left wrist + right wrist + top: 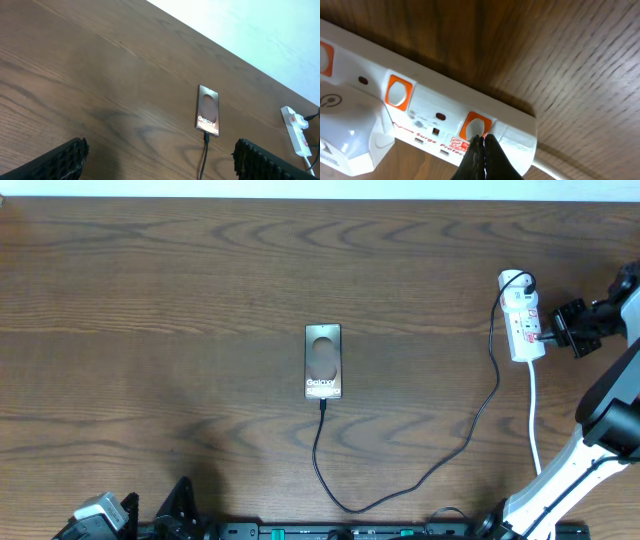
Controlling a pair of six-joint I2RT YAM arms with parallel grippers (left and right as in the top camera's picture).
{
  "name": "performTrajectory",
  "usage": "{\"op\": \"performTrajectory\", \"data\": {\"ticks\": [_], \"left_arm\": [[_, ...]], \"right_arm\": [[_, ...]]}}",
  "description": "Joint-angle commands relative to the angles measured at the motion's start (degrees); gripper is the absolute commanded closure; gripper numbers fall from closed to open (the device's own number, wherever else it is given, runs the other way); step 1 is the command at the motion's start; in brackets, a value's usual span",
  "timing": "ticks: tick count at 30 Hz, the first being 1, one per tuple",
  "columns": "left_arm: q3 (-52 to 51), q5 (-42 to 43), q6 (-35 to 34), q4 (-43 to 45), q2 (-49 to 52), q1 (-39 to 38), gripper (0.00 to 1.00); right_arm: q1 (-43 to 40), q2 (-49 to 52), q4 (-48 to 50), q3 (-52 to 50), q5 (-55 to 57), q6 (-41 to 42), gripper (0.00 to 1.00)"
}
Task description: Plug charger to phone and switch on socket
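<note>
The phone [323,361] lies face up mid-table, also in the left wrist view [208,110]. The charger [420,475] is a thin black cable; its tip sits in the phone's near end and it loops right to a white plug [515,282] in the socket [523,320]. My right gripper [549,334] is shut, its fingertips [483,140] pressing an orange-framed switch [474,124] on the socket [435,107]. My left gripper [160,162] hangs open above bare wood near the front left, holding nothing.
The socket's white cord [534,415] runs toward the front edge beside the right arm [590,440]. A pale wall [260,30] lies beyond the table's far edge. Black base hardware [330,531] lines the front edge.
</note>
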Motion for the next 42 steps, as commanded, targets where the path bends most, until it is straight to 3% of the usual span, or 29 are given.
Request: {"op": "performTrajectory", "data": {"ticks": [1, 11, 42], "left_arm": [[0.61, -0.48, 0.33, 0.02, -0.09, 0.28, 0.05], [0.61, -0.48, 0.33, 0.04, -0.09, 0.28, 0.06], [0.61, -0.50, 0.33, 0.02, -0.11, 0.28, 0.06]], "right_arm": [[1.81, -1.77, 0.94, 0.17, 1.31, 0.09, 0.98], [5.53, -1.73, 1.95, 6.21, 5.27, 7.54, 0.99], [8.66, 8.48, 7.76, 6.19, 1.79, 11.30, 0.98]]}}
